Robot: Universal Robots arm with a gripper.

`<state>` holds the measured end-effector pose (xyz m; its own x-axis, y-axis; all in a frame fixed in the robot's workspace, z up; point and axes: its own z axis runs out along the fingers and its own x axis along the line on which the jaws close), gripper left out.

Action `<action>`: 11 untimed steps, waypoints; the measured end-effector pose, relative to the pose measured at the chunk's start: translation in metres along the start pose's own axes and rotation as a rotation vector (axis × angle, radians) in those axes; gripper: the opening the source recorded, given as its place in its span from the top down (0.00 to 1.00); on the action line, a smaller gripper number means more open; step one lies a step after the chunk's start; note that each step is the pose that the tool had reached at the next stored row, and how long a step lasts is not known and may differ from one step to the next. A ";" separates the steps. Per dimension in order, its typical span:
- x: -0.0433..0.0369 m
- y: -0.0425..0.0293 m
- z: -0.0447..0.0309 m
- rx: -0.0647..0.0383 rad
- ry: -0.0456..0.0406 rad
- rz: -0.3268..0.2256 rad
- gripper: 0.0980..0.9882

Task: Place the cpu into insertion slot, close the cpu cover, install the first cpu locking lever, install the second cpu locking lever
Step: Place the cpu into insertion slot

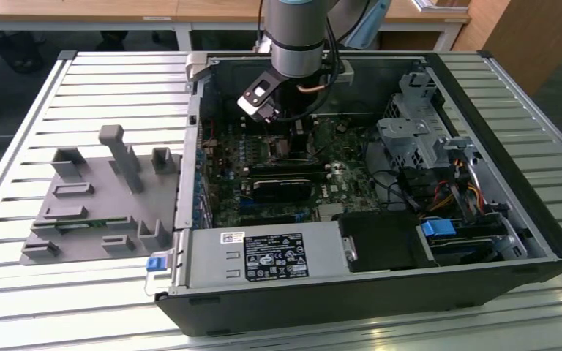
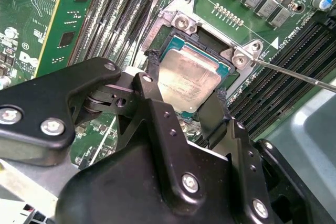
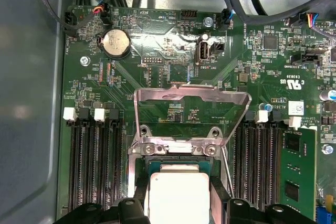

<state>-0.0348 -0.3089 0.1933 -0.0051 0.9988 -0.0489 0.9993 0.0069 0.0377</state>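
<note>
I am watching the gripper pinching the cpu by opposite edges over the socket, with the cpu cover standing open beyond the socket.

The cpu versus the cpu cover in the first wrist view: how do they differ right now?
Pose: the cpu is held flat over the socket; the cpu cover stands swung up, open. Shape: the cpu is a solid square; the cpu cover is a frame with the motherboard showing through its window. Finish: the cpu is dull and smudged; the cpu cover is shinier. Both are silvery metal.
</note>
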 end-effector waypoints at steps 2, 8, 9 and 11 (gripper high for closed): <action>0.0000 0.0000 0.0001 0.000 0.0001 0.000 0.50; 0.0001 0.0001 0.0002 0.000 0.0001 0.000 0.50; 0.0001 0.0004 0.0002 0.000 0.0001 0.000 0.50; 0.0000 0.0013 0.0003 0.000 0.0001 0.000 0.50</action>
<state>-0.0335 -0.3089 0.1930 -0.0051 0.9988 -0.0488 0.9993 0.0070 0.0376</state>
